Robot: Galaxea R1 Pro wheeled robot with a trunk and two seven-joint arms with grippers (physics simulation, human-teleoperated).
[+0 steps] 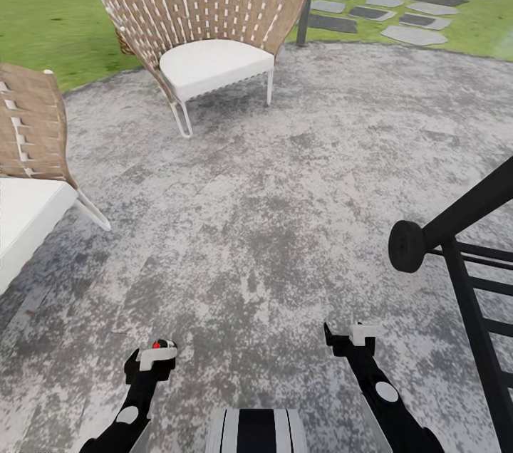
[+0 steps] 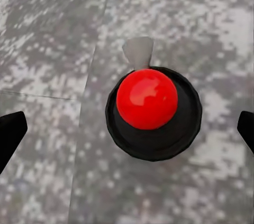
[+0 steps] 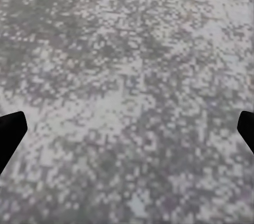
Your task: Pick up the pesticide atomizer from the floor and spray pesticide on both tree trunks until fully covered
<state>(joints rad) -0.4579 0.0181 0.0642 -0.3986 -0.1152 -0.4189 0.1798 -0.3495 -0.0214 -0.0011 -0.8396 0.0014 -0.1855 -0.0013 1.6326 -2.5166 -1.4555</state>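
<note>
step: pick-up, grasp not made. pesticide atomizer (image 2: 152, 112) sits centre frame in the left wrist view, red ball top in a black collar, pale nozzle stub toward the upper edge; it stands on the mottled grey stone floor (image 1: 285, 211). long axis looks upright, straight at the camera. left gripper (image 2: 127, 131) fingers spread wide, one tip at each lower side edge, nothing held. in the head view it shows lower left. right gripper (image 3: 127, 131) also wide, empty. next move, i'd judge: descend, close on the collar.
</note>
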